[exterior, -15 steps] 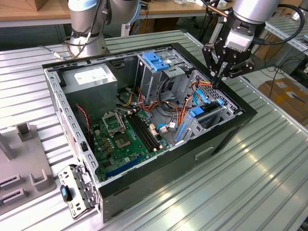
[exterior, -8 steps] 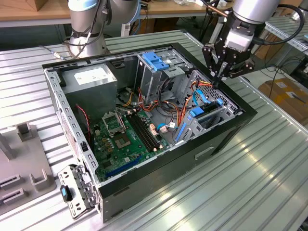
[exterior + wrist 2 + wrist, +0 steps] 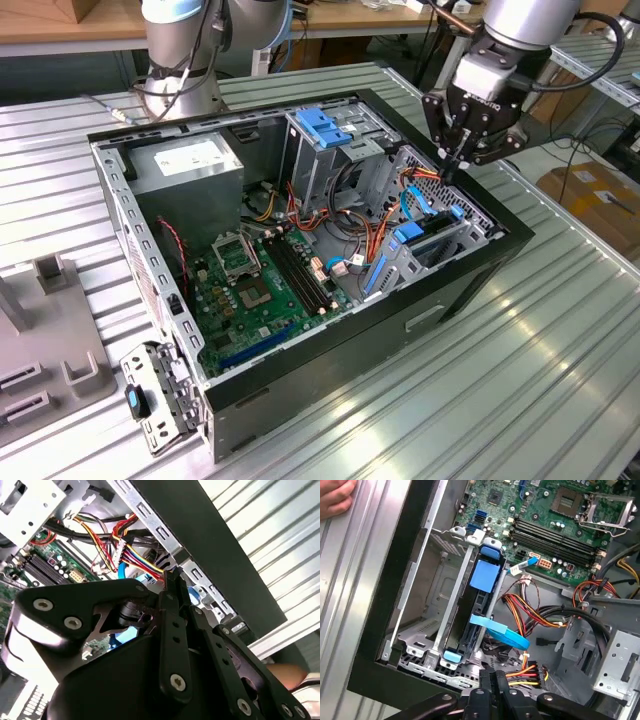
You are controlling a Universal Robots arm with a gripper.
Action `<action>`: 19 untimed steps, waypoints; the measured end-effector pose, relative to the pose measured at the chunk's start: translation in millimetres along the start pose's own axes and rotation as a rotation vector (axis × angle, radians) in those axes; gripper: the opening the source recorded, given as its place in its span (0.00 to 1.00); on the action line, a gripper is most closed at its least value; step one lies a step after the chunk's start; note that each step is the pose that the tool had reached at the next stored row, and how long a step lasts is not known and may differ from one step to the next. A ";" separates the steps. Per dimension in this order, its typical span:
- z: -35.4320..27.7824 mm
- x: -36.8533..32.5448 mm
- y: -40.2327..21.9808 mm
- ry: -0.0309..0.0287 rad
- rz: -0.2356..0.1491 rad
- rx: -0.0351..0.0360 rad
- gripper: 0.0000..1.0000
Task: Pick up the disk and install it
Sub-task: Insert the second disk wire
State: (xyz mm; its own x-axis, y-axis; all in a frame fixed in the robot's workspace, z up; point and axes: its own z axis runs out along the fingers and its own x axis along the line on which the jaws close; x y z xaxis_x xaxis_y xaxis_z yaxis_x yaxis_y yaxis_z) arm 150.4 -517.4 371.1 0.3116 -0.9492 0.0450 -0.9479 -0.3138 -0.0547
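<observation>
One arm reaches down from the exterior view's upper right, its gripper [image 3: 452, 160] hanging over the far right corner of the open computer case [image 3: 480, 268], fingers drawn together with something thin between them. Below and slightly toward the exterior view's left of the fingertips, the disk [image 3: 432, 238] stands on edge in the grey drive bay [image 3: 478, 222] against the case wall, blue rails showing.

In the second wrist view, the black gripper linkage [image 3: 172, 630] fills the foreground, its fingers nearly together above a bundle of coloured wires [image 3: 135, 555]; the disk cannot be made out here.

In the first wrist view, the closed fingertips [image 3: 492, 680] sit just beside the end of the disk [image 3: 470, 625], which is seated upright in its bay, apart from them. A person's hand [image 3: 335, 497] rests on the table [image 3: 350, 580] outside the case.
</observation>
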 end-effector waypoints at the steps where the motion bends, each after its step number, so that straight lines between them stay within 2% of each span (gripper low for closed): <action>1: 0.1 0.0 0.0 0.0011 0.022 -0.0010 0.16; 2: 0.2 0.0 0.0 0.0019 0.037 -0.0017 0.16; 4: 0.4 0.0 0.0 0.0054 0.099 -0.0044 0.16; 6: 0.6 0.0 0.0 0.0072 0.133 -0.0060 0.16; 7: 0.8 0.0 0.0 0.0090 0.166 -0.0075 0.16; 11: 1.3 0.0 0.1 0.0135 0.247 -0.0111 0.16; 13: 1.4 0.0 0.1 0.0146 0.266 -0.0120 0.16; 17: 1.4 -0.1 0.1 0.0148 0.269 -0.0121 0.16; 18: 1.3 0.0 0.0 0.0001 0.270 -0.0095 0.16; 19: 1.4 0.2 0.1 -0.0257 0.272 -0.0047 0.16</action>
State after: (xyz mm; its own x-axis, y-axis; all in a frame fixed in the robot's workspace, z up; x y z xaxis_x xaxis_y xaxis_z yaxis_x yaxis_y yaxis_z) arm 150.5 -517.7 369.7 0.0474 -0.9989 0.0040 -0.9973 -0.0475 -0.0566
